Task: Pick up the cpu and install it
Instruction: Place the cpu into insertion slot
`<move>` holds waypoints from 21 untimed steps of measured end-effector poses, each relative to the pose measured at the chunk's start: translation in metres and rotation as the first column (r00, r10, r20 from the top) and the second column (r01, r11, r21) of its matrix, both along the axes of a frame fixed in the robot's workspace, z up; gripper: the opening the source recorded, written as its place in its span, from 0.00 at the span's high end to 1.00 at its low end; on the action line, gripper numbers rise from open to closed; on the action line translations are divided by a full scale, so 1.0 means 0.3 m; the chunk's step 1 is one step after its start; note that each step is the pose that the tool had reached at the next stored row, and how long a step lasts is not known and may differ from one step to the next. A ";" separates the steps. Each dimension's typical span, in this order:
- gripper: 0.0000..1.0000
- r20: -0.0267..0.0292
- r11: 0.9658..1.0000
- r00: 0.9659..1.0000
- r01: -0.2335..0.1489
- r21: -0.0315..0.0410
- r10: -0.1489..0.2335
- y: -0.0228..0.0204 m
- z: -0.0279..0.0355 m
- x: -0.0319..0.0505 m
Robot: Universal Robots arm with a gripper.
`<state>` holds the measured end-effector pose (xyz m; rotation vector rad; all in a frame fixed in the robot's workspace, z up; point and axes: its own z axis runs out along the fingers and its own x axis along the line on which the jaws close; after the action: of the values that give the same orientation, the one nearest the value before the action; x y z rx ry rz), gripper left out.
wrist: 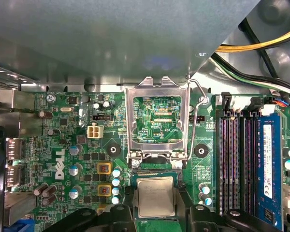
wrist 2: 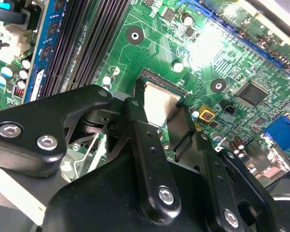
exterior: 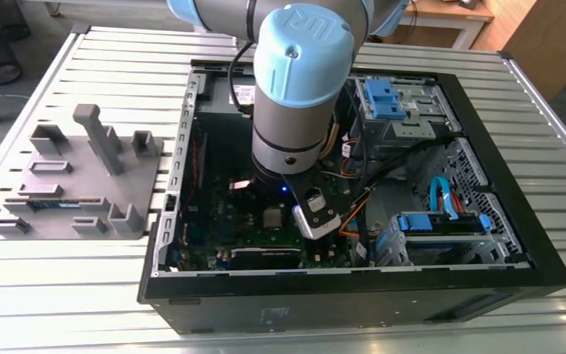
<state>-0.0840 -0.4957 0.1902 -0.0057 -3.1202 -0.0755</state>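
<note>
Fingers (wrist 2: 137, 128) are closed on the cpu (wrist 2: 160, 101), one black tip against each of two opposite edges. Shiny top faces up, nothing over it. How hard they press can't be judged.

Position: cpu is directly over the socket (wrist: 154, 172) on the motherboard (wrist: 63, 130), inside the open case (exterior: 362, 287). In the first wrist view the cpu (wrist: 155, 195) looks square to the socket, edges parallel. Whether it rests in the socket or hangs just above it, cannot tell; the socket rim shows close along one edge.

Hinged at the socket's edge, the retention frame (wrist: 131, 123) is swung up and open, and its lever (wrist: 199, 94) is released. Alongside run memory slots (wrist: 232, 154), near the fingers but apart from them.

Exterior view: arm (exterior: 298, 88) reaches straight down into the case, which lies on the slatted surface (exterior: 57, 310). Grey parts tray (exterior: 77, 184) sits at the exterior view's left, well apart.

Step in hand, my read: pick-up is done and this is the placing of the cpu into the socket, late in the task. Frame not yet shut.

What the seating calls for: chip flat, corners matched to the socket, no sideways drag on the contacts. The fingers need to let go without tilting or lifting it, and stay clear of the frame's swing.
</note>
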 end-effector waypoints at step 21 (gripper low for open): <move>0.56 0.000 1.000 1.000 0.008 0.000 -0.008 -0.001 0.012 0.000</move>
<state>-0.0841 -0.4960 0.1939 -0.0185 -3.1202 -0.0754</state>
